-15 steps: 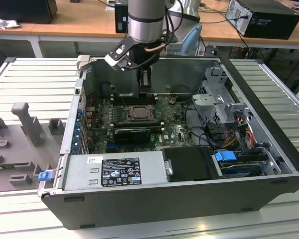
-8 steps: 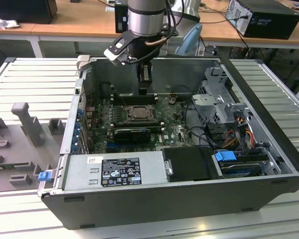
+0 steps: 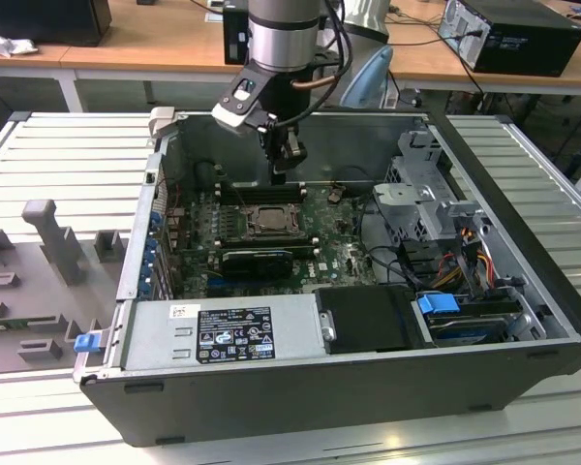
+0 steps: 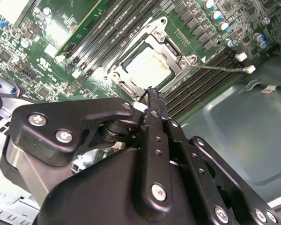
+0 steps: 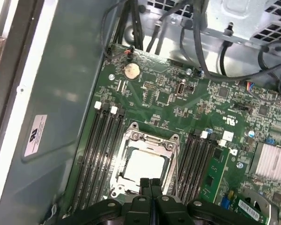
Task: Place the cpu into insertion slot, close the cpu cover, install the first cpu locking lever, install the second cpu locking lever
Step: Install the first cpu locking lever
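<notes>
The claw (image 5: pixel 150 182) is sitting fully closed. In both wrist views its two fingertips (image 4: pixel 152 96) are pressing flat against each other and gripping nothing. It is hanging right over one edge of the cover (image 5: pixel 132 139), and whether the tips are touching the metal cannot be told.

The cpu (image 5: pixel 143 164) is lying flat in the slot (image 4: pixel 125 64), its pale face showing through the cover's cut-out middle. The cover is lying down around it, framing it on all sides.

In the second wrist view a thin metal lever (image 4: pixel 220 68) is running out from the cover's corner and sticking up in front of the memory slots (image 4: pixel 201 75) on that side. More memory slots (image 5: pixel 99 140) are lining the other side of the cover. All of these are sitting on the green board (image 5: pixel 164 98).

In the exterior view the arm (image 3: pixel 286 39) is reaching down from above into the open case (image 3: pixel 523 242), with the claw (image 3: pixel 285 176) hovering at the far edge of the cover (image 3: pixel 267 219). The case is lying on its side on a slatted table (image 3: pixel 68 165).
</notes>
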